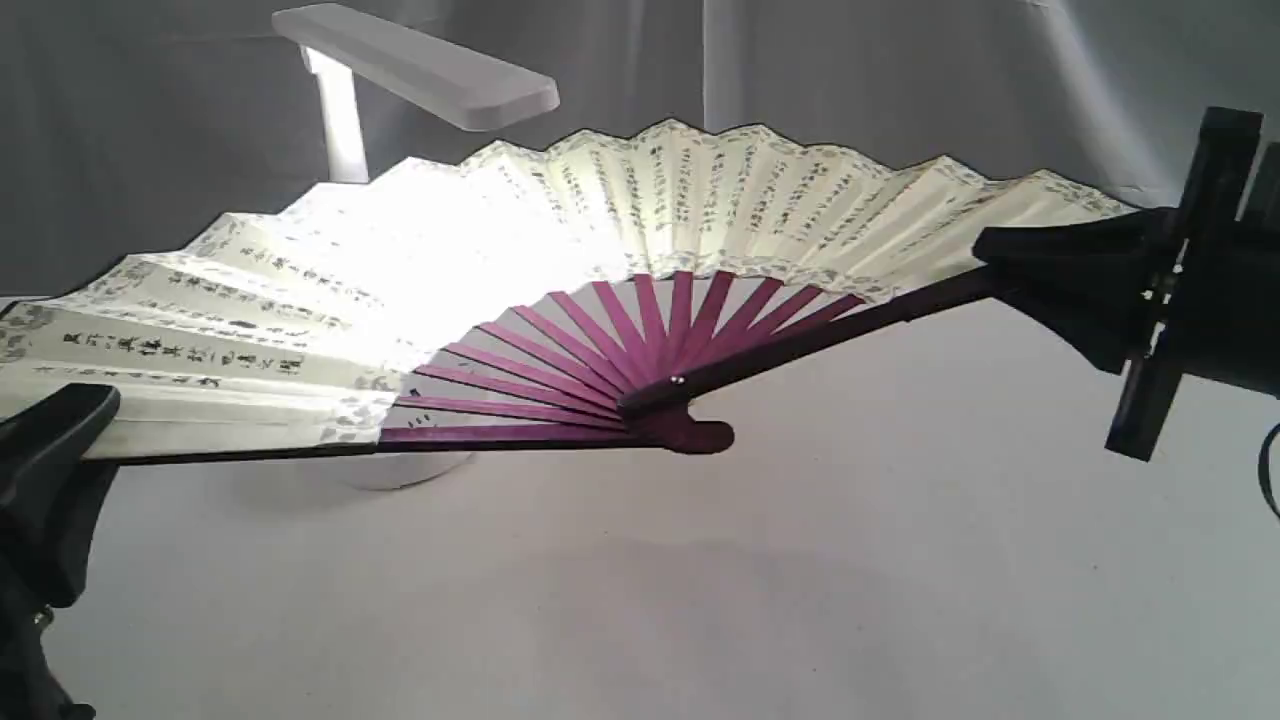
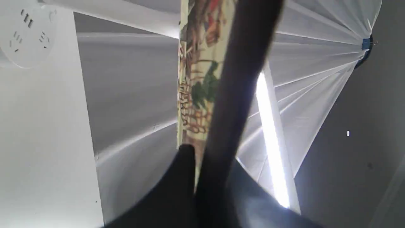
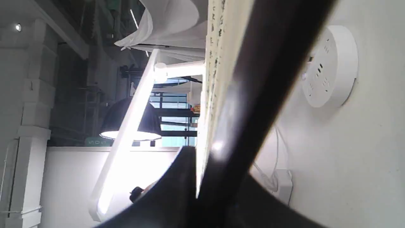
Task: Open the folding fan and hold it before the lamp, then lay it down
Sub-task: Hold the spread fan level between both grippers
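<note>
The folding fan [image 1: 620,240] is spread wide open and held up off the table, its cream pleats lit from behind by the lamp [image 1: 415,65]. Magenta ribs meet at the pivot [image 1: 678,382]. My left gripper [image 1: 60,425] is shut on the left dark guard near its outer end. My right gripper [image 1: 1010,265] is shut on the right guard. In the left wrist view the dark guard [image 2: 240,82] runs between the fingers, with painted paper [image 2: 197,79] beside it. In the right wrist view the guard [image 3: 262,95] and the calligraphy paper [image 3: 215,63] show, with the lamp's round base [image 3: 329,66] behind.
The white table [image 1: 700,580] lies below the fan. The lamp's base [image 1: 405,470] stands behind the fan's left half. A grey cloth backdrop [image 1: 900,80] hangs behind. The lamp's white cord and plug [image 3: 278,182] lie near the base.
</note>
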`<state>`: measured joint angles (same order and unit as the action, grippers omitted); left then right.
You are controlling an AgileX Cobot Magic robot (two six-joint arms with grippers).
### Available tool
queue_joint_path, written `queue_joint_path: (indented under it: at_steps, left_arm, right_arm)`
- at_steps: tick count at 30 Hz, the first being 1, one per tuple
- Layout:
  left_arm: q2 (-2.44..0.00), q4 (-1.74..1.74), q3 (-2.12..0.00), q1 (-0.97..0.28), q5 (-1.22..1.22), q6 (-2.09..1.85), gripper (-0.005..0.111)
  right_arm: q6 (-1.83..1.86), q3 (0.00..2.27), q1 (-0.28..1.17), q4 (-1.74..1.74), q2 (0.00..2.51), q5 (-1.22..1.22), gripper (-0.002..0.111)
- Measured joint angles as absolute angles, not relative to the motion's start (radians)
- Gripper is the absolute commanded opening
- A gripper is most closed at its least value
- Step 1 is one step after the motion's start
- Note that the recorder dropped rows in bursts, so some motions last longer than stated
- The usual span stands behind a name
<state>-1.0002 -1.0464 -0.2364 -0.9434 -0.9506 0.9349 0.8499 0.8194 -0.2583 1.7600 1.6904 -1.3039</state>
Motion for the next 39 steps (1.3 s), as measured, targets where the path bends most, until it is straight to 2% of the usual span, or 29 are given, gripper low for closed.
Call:
queue_joint_path:
  at_steps: [39]
  left_arm:
    - [-1.000,-1.052,-0.236,-0.943,-0.959,0.943,0.000]
  right_arm:
    - [0.850,0.821,-0.258,1.762,1.675,-1.304,0.000]
